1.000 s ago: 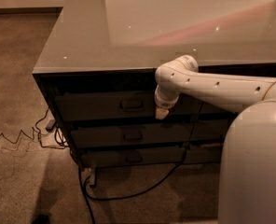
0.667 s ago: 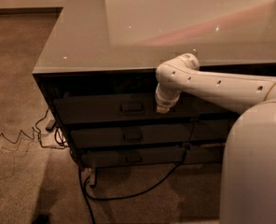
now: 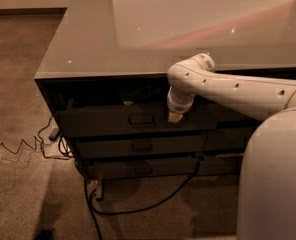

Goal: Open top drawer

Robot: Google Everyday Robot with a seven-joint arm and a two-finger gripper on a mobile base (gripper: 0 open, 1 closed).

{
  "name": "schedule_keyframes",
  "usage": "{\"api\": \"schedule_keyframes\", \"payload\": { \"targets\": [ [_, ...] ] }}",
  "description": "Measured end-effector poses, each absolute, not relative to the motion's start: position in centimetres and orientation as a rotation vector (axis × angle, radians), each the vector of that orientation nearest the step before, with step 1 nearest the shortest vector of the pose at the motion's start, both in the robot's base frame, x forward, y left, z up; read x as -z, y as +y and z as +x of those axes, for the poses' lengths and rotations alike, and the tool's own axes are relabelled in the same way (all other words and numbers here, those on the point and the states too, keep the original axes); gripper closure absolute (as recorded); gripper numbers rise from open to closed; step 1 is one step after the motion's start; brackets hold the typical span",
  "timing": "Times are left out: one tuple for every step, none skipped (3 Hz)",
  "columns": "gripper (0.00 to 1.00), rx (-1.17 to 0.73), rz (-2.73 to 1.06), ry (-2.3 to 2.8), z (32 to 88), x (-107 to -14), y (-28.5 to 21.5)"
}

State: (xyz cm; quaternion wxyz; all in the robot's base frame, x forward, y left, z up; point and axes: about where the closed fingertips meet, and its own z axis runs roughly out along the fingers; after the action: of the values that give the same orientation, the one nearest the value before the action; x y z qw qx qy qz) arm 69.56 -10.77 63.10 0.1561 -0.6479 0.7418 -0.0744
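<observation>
1. Under the glossy grey tabletop, the top drawer sits uppermost in the stack, with its metal pull at the centre of its front.
2. Just right of that pull, the gripper points downward at the drawer front (whether it is spread or pressed together cannot be told).
3. Two shorter drawers lie below, and a black cable trails across the carpet.

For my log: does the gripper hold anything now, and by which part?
Cannot be told. The gripper is at the front of the top drawer, right of its handle, not on it.
</observation>
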Motion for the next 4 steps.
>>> {"api": "schedule_keyframes", "payload": {
  "targets": [
    [0.81, 0.213, -1.855, 2.124, 69.56, -63.1, -10.77],
    [0.58, 0.205, -1.86, 2.107, 70.25, -63.49, -10.35],
    [0.35, 0.205, -1.86, 2.107, 70.34, -63.5, -10.7],
    [0.12, 0.213, -1.883, 2.086, 70.4, -63.65, -9.95]
  ]
}}
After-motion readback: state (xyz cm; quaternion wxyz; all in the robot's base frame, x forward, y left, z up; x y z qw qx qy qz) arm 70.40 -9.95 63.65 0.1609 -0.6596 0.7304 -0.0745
